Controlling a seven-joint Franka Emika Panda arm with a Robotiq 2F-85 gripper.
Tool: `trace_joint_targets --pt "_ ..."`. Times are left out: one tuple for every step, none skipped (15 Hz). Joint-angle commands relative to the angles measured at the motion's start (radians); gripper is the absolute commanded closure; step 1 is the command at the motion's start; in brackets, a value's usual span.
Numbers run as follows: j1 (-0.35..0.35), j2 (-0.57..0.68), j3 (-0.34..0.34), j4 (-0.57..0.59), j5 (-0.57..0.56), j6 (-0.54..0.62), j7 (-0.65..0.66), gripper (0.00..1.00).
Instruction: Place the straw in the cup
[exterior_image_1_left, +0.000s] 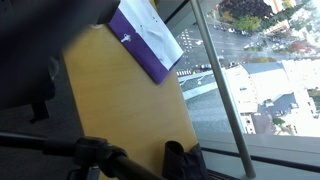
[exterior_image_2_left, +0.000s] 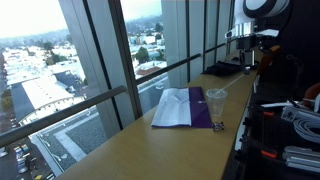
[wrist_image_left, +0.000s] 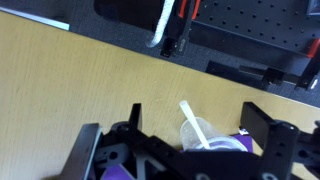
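Straw (wrist_image_left: 187, 112) first: a thin white stick in the wrist view, tilted, its upper end pointing far and left and its lower end meeting the rim of the cup (wrist_image_left: 199, 133). Whether it stands inside the cup or only leans against it, I cannot tell from this angle. The cup is clear and upright on the wooden table (wrist_image_left: 60, 90), and a patch of purple shows just to its right.

The gripper (wrist_image_left: 192, 118) hangs above the pair with its jaws spread wide. One dark finger (wrist_image_left: 95, 150) sits on the left and its twin on the right, and they grip nothing. Cup and straw sit below the gap, a touch right of centre. On the far side of the table runs a black perforated rack (wrist_image_left: 250, 30).

In an exterior view, the cup (exterior_image_2_left: 216, 100) stands at the far right corner of the purple-and-white folder (exterior_image_2_left: 180, 108), touching it or just beside it. Both are on the long table (exterior_image_2_left: 170, 150) that runs along the windows (exterior_image_2_left: 100, 60). The straw shows as a thin white line there. The arm (exterior_image_2_left: 255, 25) rises at the far right end.

In an exterior view, the folder (exterior_image_1_left: 150, 40) lies at the far end of the table (exterior_image_1_left: 120, 100), close by the glass.
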Motion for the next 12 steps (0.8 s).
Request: trace_joint_targets --pt "0.049 -0.114 -0.035 -0.148 0.021 0.161 -0.008 0.0" --pt "0.059 -0.133 -0.041 -0.17 0.019 0.199 -0.004 0.0" --pt "0.069 -0.149 -0.047 -0.189 0.018 0.233 -0.006 0.0" --pt "0.078 -0.17 -0.053 -0.207 0.018 0.265 -0.009 0.0" --pt "0.087 -0.183 -0.058 -0.22 0.015 0.29 -0.008 0.0" --pt "0.092 -0.191 -0.061 -0.227 0.004 0.306 0.004 0.0" --pt "0.091 -0.198 -0.059 -0.235 -0.024 0.314 0.024 0.0" --pt "0.084 -0.208 -0.057 -0.248 -0.054 0.319 0.047 0.0" --pt "0.072 -0.224 -0.054 -0.27 -0.086 0.34 0.069 0.0" --pt "0.063 -0.235 -0.05 -0.284 -0.118 0.351 0.093 0.0" --pt "0.053 -0.246 -0.045 -0.3 -0.158 0.371 0.129 0.0" --pt "0.044 -0.244 -0.041 -0.296 -0.196 0.384 0.163 0.0"
